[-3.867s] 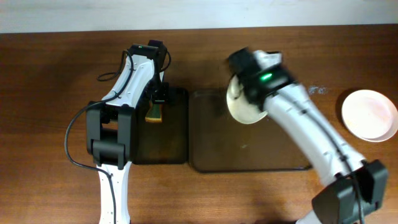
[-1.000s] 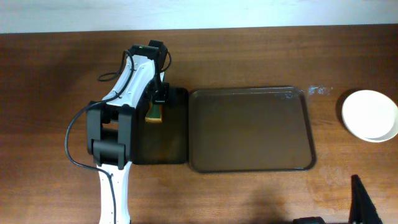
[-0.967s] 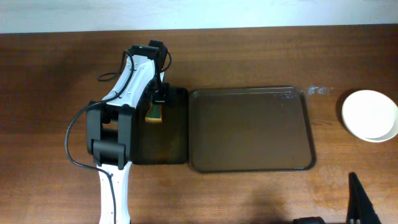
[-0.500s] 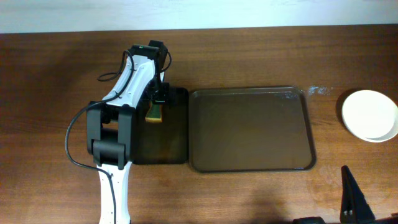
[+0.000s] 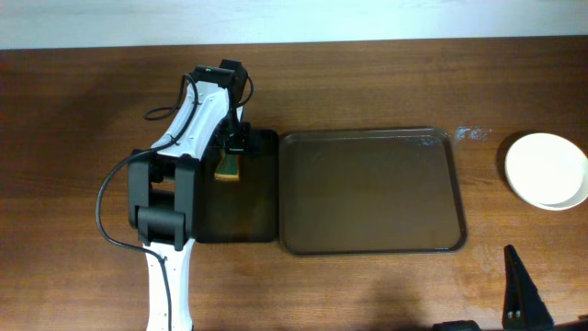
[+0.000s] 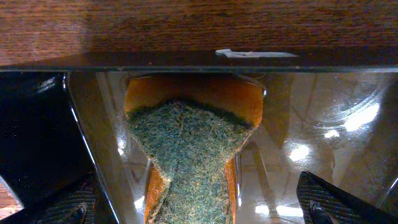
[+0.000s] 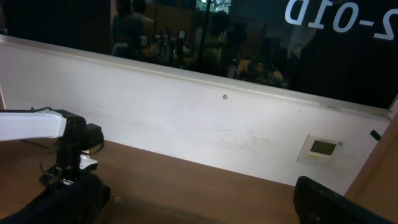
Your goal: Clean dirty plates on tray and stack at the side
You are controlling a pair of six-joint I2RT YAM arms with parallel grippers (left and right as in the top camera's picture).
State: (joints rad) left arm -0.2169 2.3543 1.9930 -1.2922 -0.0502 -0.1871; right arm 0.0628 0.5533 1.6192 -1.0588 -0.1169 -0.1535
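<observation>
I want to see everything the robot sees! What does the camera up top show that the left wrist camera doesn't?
Only the overhead view shows the bare brown tray, the white plates off to its right, and the whole left arm. Only the left wrist view shows the sponge up close, fuzzy green on top and orange underneath, with the open left hand around it, not squeezing. Both views show the sponge lying in the black tray.

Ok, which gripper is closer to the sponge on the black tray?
Left. The left gripper is directly over the sponge, jaws open either side. The right gripper sits by the table's robot-side right edge, beyond the brown tray.
</observation>
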